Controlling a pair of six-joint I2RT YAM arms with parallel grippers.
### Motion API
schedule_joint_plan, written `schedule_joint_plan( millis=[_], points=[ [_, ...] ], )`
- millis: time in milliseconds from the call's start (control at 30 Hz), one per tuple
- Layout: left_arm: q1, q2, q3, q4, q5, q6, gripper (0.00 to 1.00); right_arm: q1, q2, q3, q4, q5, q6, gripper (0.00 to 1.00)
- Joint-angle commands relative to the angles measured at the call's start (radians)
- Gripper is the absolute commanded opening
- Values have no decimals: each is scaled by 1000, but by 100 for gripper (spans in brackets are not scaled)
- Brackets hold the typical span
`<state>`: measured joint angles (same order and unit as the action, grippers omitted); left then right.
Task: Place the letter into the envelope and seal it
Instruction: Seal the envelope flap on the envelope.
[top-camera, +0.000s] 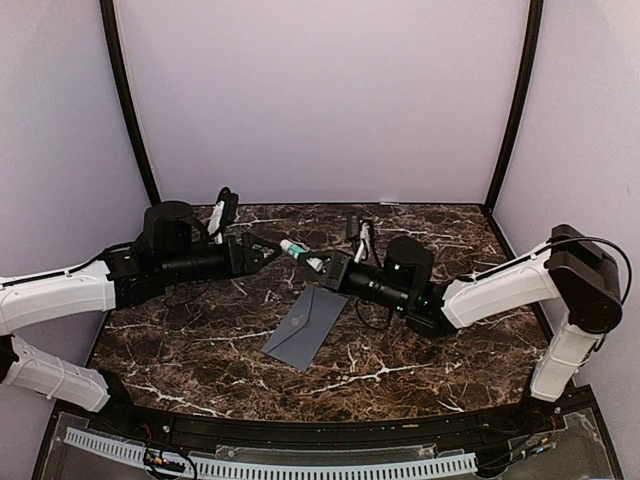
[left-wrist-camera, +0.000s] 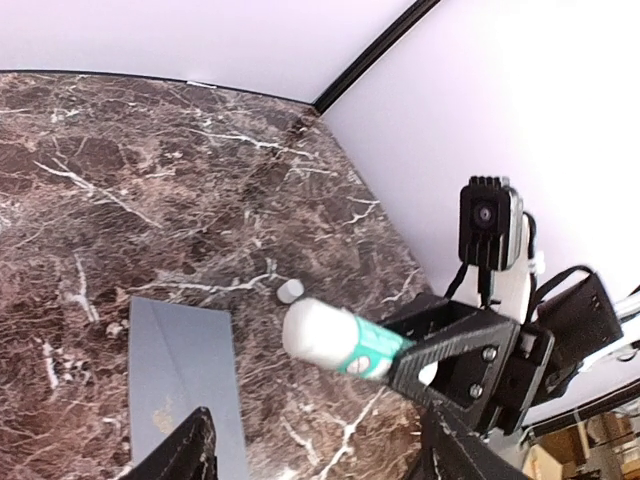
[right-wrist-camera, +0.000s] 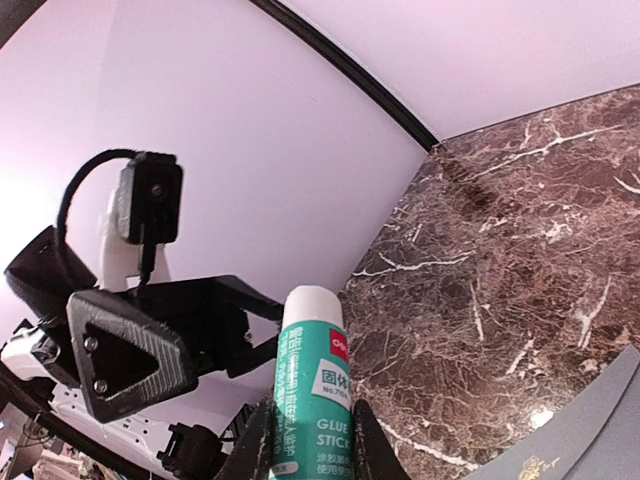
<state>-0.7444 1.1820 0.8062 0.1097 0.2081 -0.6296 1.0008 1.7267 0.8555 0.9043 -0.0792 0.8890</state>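
Beneath right claw (top-camera: 322, 266) (holding glue stick (top-camera: 296, 250)) lies envelope (top-camera: 305, 325)

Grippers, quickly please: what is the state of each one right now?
Left gripper: open, holding nothing.
Right gripper: closed on the glue stick.
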Motion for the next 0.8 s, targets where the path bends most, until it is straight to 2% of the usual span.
schedule_joint_plan(
  millis=[0,200,767],
  points=[
    [5,-27,-44,232,111,-213,70,61,-57,-16,137,72,-90,4],
    [6,-38,-32,277,140,-247,73,112,-78,12,106,170,-151,4],
    [5,20,-50,396,239,-395,76,150,-67,55,119,254,-257,4]
  ],
)
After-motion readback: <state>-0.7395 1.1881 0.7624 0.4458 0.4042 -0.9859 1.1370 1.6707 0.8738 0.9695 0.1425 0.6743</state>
